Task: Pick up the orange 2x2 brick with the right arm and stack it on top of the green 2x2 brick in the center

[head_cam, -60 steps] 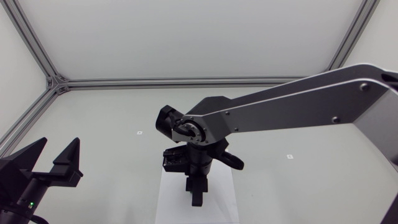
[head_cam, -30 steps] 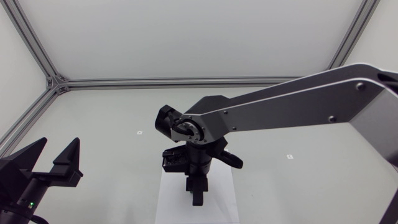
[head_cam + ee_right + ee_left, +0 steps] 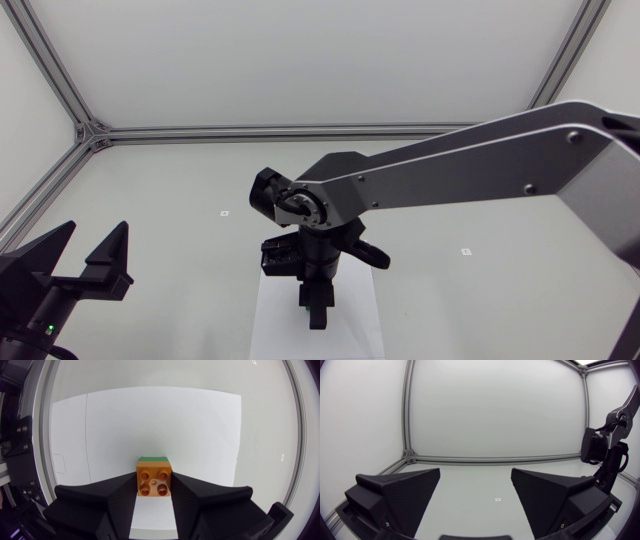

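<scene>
White paper [image 3: 150, 425] on the tabletop [image 3: 180, 200] lies under the right tool [image 3: 154, 482], which pinches the orange brick [image 3: 154, 478]. Only a sliver of the green brick [image 3: 153, 458] shows beyond it; contact is unclear. Overhead, the right arm [image 3: 450, 170] hides both. Left tool [image 3: 476, 475] stands spread.

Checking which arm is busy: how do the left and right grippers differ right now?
The left gripper is open and empty; the right gripper is shut on the orange brick. The left sits at the table's side; the right is over the green brick. Both are black, wedge-fingered.
</scene>
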